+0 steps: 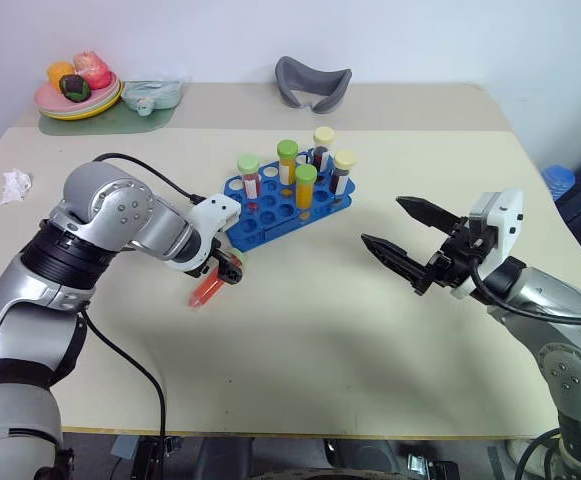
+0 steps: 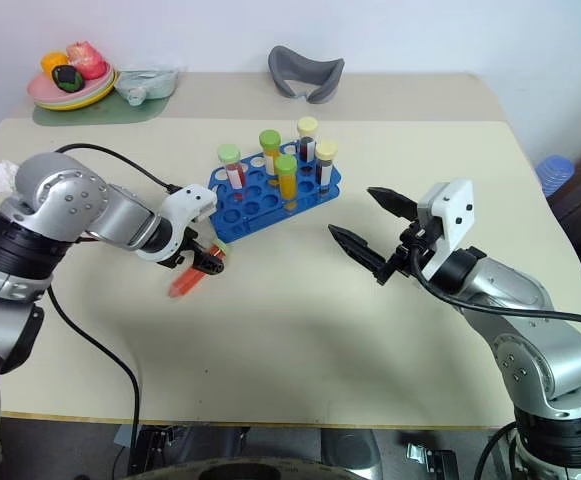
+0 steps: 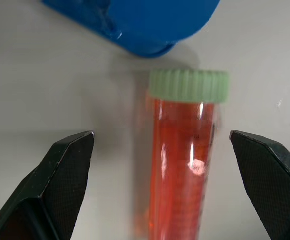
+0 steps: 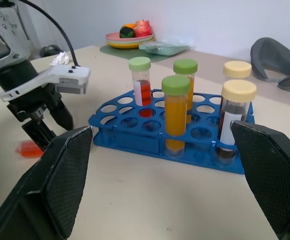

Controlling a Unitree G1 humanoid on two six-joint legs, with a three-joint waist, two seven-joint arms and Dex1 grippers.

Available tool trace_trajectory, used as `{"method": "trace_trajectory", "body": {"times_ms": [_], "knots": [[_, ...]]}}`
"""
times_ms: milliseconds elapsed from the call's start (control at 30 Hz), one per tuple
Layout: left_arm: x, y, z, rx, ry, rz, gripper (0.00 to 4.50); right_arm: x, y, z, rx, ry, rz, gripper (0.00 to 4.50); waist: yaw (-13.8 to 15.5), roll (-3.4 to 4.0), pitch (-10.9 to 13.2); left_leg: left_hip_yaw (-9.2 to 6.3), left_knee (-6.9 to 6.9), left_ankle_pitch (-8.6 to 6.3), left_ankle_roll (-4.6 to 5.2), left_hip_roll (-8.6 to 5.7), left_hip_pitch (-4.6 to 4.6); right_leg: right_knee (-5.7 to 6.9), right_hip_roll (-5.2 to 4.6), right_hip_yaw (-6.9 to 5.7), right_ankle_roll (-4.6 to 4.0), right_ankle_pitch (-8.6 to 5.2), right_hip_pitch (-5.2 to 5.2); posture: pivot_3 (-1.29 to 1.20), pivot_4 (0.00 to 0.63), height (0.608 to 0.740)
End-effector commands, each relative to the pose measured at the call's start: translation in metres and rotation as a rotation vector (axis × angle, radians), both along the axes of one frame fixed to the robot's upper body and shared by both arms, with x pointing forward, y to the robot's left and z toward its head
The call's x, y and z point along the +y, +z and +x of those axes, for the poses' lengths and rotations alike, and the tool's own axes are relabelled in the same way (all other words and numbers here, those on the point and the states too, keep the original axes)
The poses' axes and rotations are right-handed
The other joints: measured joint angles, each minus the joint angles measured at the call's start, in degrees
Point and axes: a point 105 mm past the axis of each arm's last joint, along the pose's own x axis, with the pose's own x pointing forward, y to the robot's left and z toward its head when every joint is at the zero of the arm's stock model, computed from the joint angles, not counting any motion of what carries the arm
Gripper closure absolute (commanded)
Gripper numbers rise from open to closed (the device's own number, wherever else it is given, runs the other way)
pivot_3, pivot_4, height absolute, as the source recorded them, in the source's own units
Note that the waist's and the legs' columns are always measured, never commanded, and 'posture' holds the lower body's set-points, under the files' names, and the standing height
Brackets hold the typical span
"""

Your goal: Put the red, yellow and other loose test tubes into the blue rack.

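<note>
Five capped test tubes (image 1: 306, 186) already stand upright in the blue rack (image 1: 270, 215), clustered toward its 1 o'clock end, and many holes are free. One loose tube remains: a red test tube (image 1: 208, 289) with a pale green cap lies flat on the table (image 1: 300, 340), just off the rack's 7 o'clock corner. The left gripper (image 1: 228, 268) points down over its capped end, fingers spread to either side of the tube and not yet touching it. The right gripper (image 1: 402, 234) hangs at the rack's 4 o'clock, well apart from it, fingers wide and empty. By my judgement the task is nearly done: this tube has yet to be grasped, lifted and stood in a hole.
</note>
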Motion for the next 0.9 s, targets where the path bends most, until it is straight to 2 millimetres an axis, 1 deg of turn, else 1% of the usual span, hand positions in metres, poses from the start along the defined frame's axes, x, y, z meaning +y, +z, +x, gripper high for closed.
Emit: {"method": "trace_trajectory", "body": {"times_ms": [33,133,167,233,400,500,567,633,700,733,767,800,833,900], "knots": [[-0.001,0.003,0.000,-0.010,0.001,0.007,1.87,-0.002,0.014,-0.006,-0.077,-0.006,0.008,0.00,0.0,0.00,0.0,0.00,0.00,0.00,0.00,0.00,0.00,0.01,0.00,0.00,0.00,0.00,-0.01,0.00,0.150,0.740],[0.000,0.002,0.001,-0.016,0.012,0.015,3.38,-0.002,0.014,-0.007,-0.076,-0.009,0.008,0.00,0.0,0.00,0.0,0.00,0.01,0.00,0.00,0.00,0.00,0.01,0.00,0.00,0.00,0.00,0.00,0.00,0.150,0.740],[0.000,0.003,0.001,-0.018,0.013,0.016,3.70,-0.002,0.014,-0.007,-0.077,-0.009,0.008,0.00,0.0,0.00,0.0,0.00,0.01,0.00,0.00,0.00,0.00,0.01,0.00,0.00,0.00,0.00,0.01,0.00,0.150,0.740],[0.002,0.006,-0.001,-0.021,0.014,-0.003,3.70,-0.002,0.014,-0.007,-0.077,-0.010,0.007,0.00,0.0,0.00,0.0,0.00,0.01,0.00,0.00,0.00,0.01,0.01,0.00,0.00,0.00,0.00,0.01,0.00,0.150,0.740],[0.012,0.011,-0.009,-0.032,0.007,-0.025,3.70,-0.001,0.015,-0.007,-0.075,-0.003,0.008,0.00,-0.1,0.00,0.0,0.00,-0.01,0.00,-0.01,0.00,0.01,0.02,0.00,0.01,0.00,0.00,-0.02,0.00,0.150,0.740],[0.014,0.018,-0.018,-0.066,-0.037,-0.041,3.70,0.001,0.016,-0.005,-0.073,0.006,0.010,0.00,0.0,0.00,0.0,0.00,0.00,0.01,-0.01,0.00,0.00,0.02,0.00,0.01,0.00,0.00,0.00,0.00,0.150,0.740],[0.014,0.026,-0.024,-0.112,-0.074,-0.075,3.70,0.001,0.016,-0.004,-0.072,0.013,0.008,0.00,0.0,0.00,0.0,0.00,0.00,0.01,-0.02,0.00,-0.01,0.02,-0.01,0.01,0.00,0.00,-0.01,0.00,0.150,0.740],[0.009,0.042,-0.021,-0.235,-0.080,-0.194,3.70,0.001,0.016,-0.004,-0.071,0.020,0.005,0.00,0.0,0.02,0.0,0.01,-0.02,0.01,-0.02,0.00,-0.01,0.01,-0.01,0.01,0.00,0.00,-0.02,0.00,0.150,0.740],[-0.004,0.067,-0.028,-0.365,-0.152,-0.351,3.70,0.002,0.017,-0.003,-0.072,0.025,0.003,0.00,0.1,0.01,0.0,0.01,-0.03,0.02,-0.04,0.02,0.00,0.02,-0.01,0.00,-0.01,0.00,-0.02,0.00,0.150,0.740],[-0.011,0.082,-0.026,-0.458,-0.165,-0.435,3.70,0.002,0.018,-0.003,-0.072,0.026,0.002,0.00,0.1,0.01,0.0,0.02,-0.02,0.02,-0.04,0.02,0.00,0.03,-0.02,0.02,-0.01,0.00,-0.02,0.00,0.150,0.740],[-0.014,0.092,-0.025,-0.524,-0.168,-0.492,3.70,0.001,0.018,-0.003,-0.073,0.027,0.002,0.00,0.2,0.01,0.0,0.02,-0.01,0.02,-0.04,0.01,-0.02,0.01,-0.03,0.01,-0.01,0.00,-0.01,0.00,0.150,0.740],[-0.018,0.108,-0.019,-0.657,-0.163,-0.570,3.70,0.001,0.018,-0.003,-0.073,0.027,0.001,0.00,0.5,0.00,0.0,0.03,0.00,0.03,-0.05,0.00,-0.01,0.01,-0.06,0.01,-0.01,0.00,0.01,0.00,0.150,0.740],[-0.024,0.123,-0.019,-0.756,-0.198,-0.669,3.70,0.001,0.019,-0.004,-0.073,0.028,-0.001,0.00,0.5,0.03,0.0,0.03,0.03,0.04,-0.07,0.00,-0.03,-0.01,-0.07,-0.01,-0.01,0.01,0.03,0.00,0.150,0.740],[-0.026,0.132,-0.011,-0.856,-0.183,-0.752,3.70,0.001,0.020,-0.004,-0.074,0.028,-0.002,0.00,0.7,0.03,0.0,0.07,0.04,0.04,-0.08,-0.04,0.01,-0.07,-0.11,0.00,0.00,0.01,0.10,0.00,0.150,0.740]]}}
